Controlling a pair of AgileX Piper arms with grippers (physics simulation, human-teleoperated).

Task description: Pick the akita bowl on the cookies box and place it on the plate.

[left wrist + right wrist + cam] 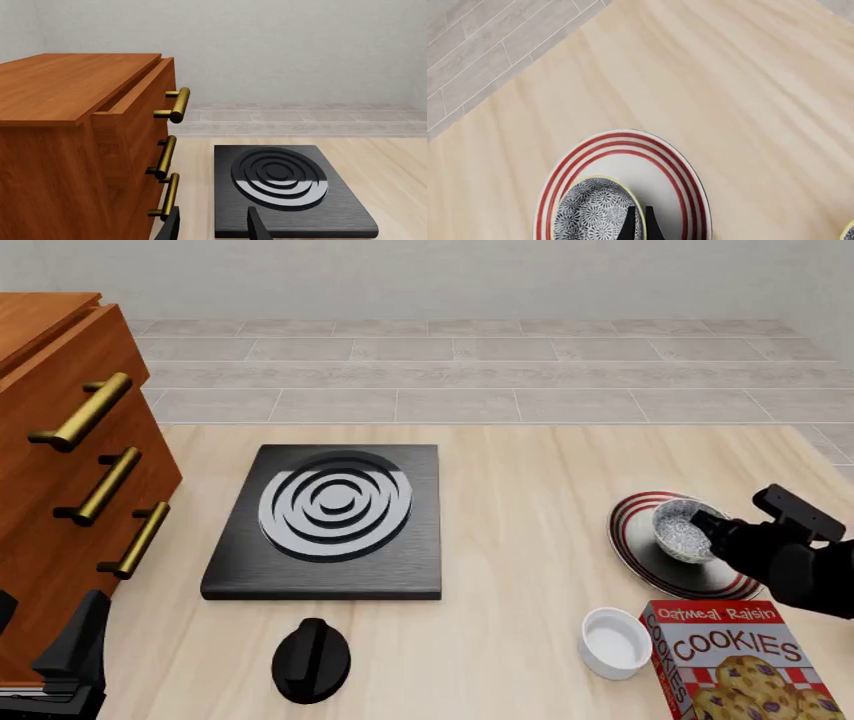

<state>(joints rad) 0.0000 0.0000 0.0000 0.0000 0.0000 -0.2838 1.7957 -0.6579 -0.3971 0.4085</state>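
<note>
The speckled black-and-white akita bowl is over the red-ringed white plate at the table's right. My right gripper is shut on the bowl's rim. The right wrist view shows its two dark fingertips pinching the rim of the akita bowl inside the plate. Whether the bowl rests on the plate or hangs just above it, I cannot tell. The cookies box lies at the near right with nothing on top. My left gripper is open and empty at the near left, beside the cabinet.
A black stove plate with a ringed burner lies mid-table, with a black knob in front of it. A wooden drawer cabinet with brass handles fills the left. A plain white small bowl sits left of the cookies box.
</note>
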